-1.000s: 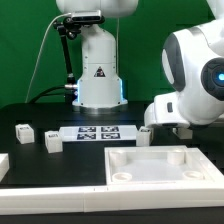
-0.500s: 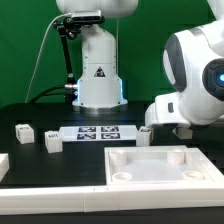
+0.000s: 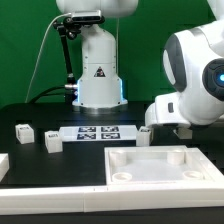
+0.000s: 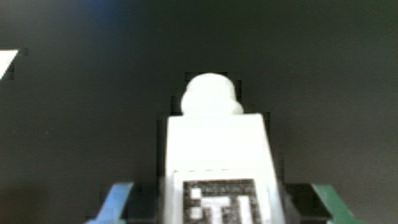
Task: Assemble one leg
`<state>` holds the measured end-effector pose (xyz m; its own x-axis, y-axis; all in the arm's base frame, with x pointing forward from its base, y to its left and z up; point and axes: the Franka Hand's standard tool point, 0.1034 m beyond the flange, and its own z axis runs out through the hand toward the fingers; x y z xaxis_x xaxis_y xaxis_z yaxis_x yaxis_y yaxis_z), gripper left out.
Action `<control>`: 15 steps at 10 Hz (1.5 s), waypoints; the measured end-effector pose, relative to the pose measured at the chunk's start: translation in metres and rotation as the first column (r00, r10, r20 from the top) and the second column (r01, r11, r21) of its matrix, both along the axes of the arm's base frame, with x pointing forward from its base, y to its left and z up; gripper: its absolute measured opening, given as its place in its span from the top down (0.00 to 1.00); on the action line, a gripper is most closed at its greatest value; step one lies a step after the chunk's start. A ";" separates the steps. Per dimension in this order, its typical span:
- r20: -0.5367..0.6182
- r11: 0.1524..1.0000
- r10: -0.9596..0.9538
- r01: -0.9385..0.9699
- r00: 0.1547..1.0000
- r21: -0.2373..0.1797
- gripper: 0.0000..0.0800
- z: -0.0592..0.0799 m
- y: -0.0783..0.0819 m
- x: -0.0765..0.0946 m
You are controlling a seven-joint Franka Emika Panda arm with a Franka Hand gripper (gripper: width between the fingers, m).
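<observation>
In the wrist view a leg (image 4: 217,150), a small white block with a black-and-white tag and a rounded peg at its far end, lies between my fingers. My gripper (image 4: 219,203) is closed on it, with a dark finger pad touching the block on each side (image 4: 125,200). In the exterior view this leg (image 3: 145,131) sits on the black table by the back corner of the large white base (image 3: 165,172), under my gripper (image 3: 147,124). Two more legs (image 3: 22,130) (image 3: 51,142) stand at the exterior view's left.
The marker board (image 3: 95,133) lies in front of the robot's pedestal (image 3: 98,80). A white part (image 3: 3,163) lies at the exterior view's left edge. A white ledge (image 3: 60,198) runs along the front.
</observation>
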<state>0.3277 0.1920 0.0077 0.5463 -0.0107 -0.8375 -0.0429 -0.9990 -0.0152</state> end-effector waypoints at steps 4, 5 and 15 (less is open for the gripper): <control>0.025 0.998 0.002 -0.003 1.000 0.059 0.64 0.062 -0.021 0.040; 0.031 0.998 0.001 -0.003 1.000 0.062 0.64 0.077 -0.023 0.047; 0.704 0.997 -0.049 -0.006 0.709 0.076 0.64 0.119 -0.030 0.116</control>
